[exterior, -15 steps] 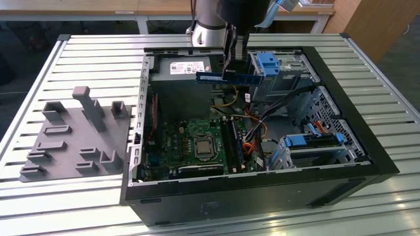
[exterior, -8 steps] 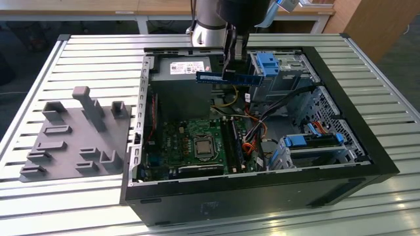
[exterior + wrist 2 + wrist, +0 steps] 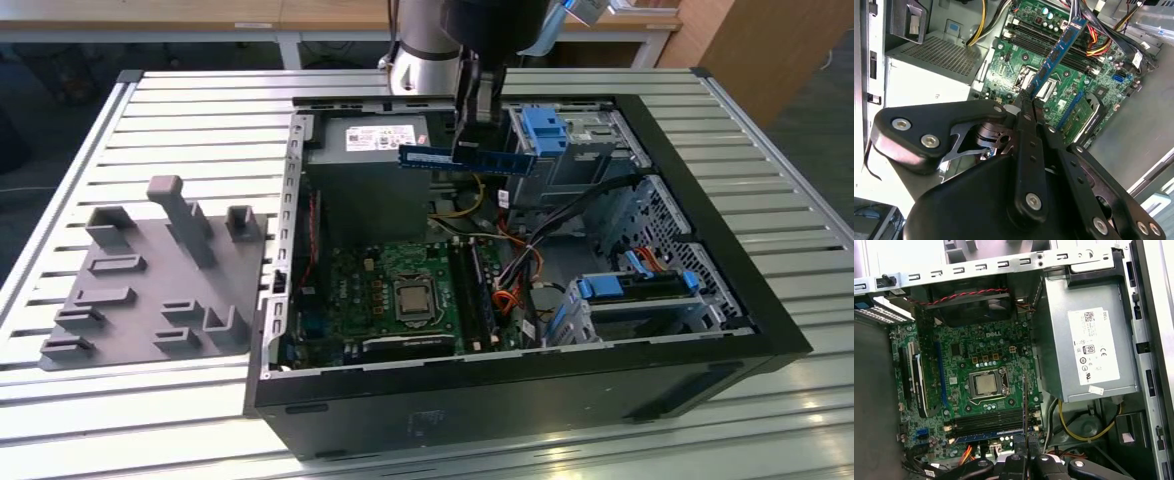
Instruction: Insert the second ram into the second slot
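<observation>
One black gripper point(image 3: 477, 150) clamps the second ram point(image 3: 427, 157), a thin, flat dark-blue circuit-board stick. It is held level at the upper centre of the exterior view, raised above the open black computer case point(image 3: 534, 388). In the second wrist view the stick juts from the fingertips over the green motherboard point(image 3: 1106, 75), apart from it.

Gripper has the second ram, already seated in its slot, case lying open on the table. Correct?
Not seated. The gripper holds the second ram in the air above the open case, clear of the motherboard, as the exterior view shows. The rest stands.
</observation>
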You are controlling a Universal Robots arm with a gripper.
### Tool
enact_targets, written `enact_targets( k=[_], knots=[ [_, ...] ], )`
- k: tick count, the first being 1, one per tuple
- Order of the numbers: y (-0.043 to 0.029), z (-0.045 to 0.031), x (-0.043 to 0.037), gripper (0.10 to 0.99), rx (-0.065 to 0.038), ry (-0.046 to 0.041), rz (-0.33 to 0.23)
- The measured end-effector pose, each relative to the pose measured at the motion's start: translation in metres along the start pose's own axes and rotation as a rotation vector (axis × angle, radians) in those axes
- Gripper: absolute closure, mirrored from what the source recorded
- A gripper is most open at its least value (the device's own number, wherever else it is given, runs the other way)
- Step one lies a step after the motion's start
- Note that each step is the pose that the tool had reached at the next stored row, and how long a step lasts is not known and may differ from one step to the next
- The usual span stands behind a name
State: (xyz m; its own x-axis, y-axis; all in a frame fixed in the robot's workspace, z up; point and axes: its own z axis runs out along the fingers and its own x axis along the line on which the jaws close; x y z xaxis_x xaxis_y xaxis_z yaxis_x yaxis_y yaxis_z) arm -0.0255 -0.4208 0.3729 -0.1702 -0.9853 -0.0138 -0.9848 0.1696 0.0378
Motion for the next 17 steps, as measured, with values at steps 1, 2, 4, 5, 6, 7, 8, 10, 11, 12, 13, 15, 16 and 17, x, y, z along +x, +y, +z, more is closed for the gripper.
enact_targets(
  k=[1, 2, 4, 5, 6, 7, 8, 10, 11, 12, 13, 15, 16, 17],
  knots=[
    [0.0, 0.0, 0.0, 0.957, 0.0, 0.0, 0.003],
    [0.0, 0.0, 0.0, 0.957, 0.0, -0.0002, 0.005],
    [0.0, 0.0, 0.0, 0.957, 0.0, -0.0003, 0.01],
    [0.0, 0.0, 0.0, 0.957, 0.0, -0.0005, 0.013],
    [0.0, 0.0, 0.0, 0.957, 0.0, -0.0006, 0.016],
    [0.0, 0.0, 0.0, 0.957, 0.0, -0.0007, 0.019],
    [0.0, 0.0, 0.0, 0.957, 0.0, -0.0008, 0.022],
    [0.0, 0.0, 0.0, 0.957, 0.0, -0.001, 0.028],
    [0.0, 0.0, 0.0, 0.957, 0.0, -0.0011, 0.03],
    [0.0, 0.0, 0.0, 0.957, 0.0, -0.0013, 0.034],
    [0.0, 0.0, 0.0, 0.957, 0.001, -0.0014, 0.037],
    [0.0, 0.0, 0.0, 0.957, 0.001, -0.0016, 0.043],
    [0.0, 0.0, 0.0, 0.957, 0.001, -0.0017, 0.046],
    [0.0, 0.0, 0.0, 0.957, 0.001, -0.0018, 0.049]
  ],
)
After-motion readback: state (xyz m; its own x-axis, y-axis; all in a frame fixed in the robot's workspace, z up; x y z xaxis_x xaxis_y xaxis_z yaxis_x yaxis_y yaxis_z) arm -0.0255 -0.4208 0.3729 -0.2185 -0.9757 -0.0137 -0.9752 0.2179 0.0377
